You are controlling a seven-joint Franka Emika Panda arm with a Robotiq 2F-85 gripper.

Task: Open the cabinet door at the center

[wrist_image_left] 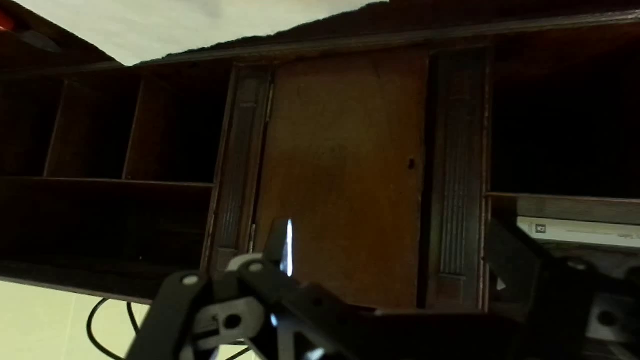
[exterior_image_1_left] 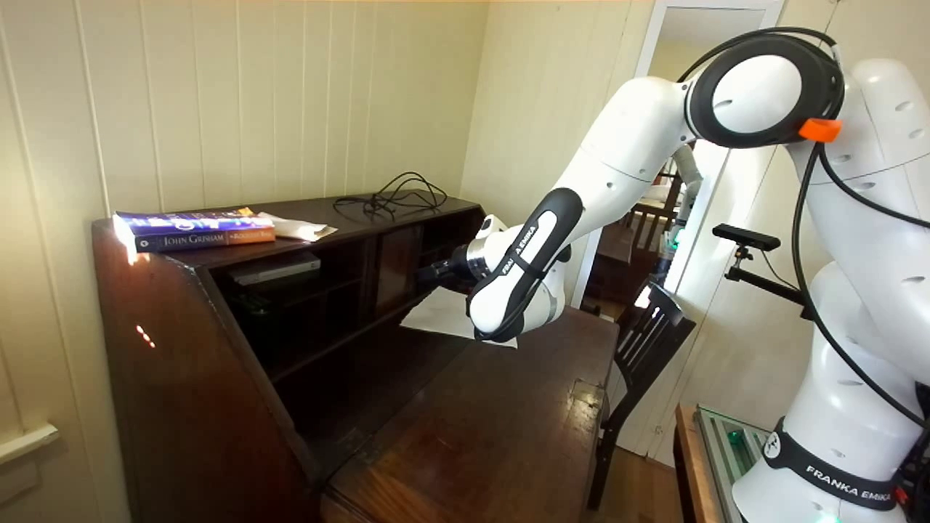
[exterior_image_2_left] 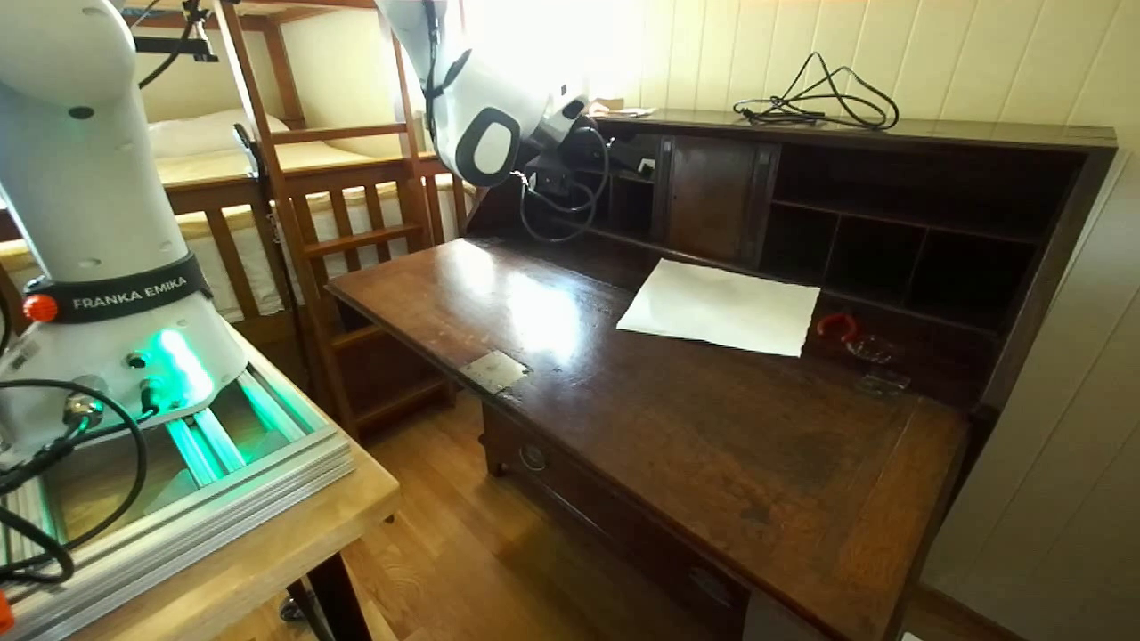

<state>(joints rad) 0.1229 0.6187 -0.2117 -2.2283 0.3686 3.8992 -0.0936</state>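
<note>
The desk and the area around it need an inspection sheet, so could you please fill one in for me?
Surface: dark wooden desk; its writing flap is down, with bright glare on it.
Job's things: cabinet door looks shut or barely ajar; a small hole, likely a keyhole, shows near one edge.
Clutter: white paper on the desk, small red item beside it; book on the desk's top.
Gripper: gripper open, nothing held; whether it touches the door, cannot tell.
Cables: black cable heaped on the desk's top; wrist cable hangs in a loop.
Surroundings: chair near the desk; bunk bed beyond.
</note>
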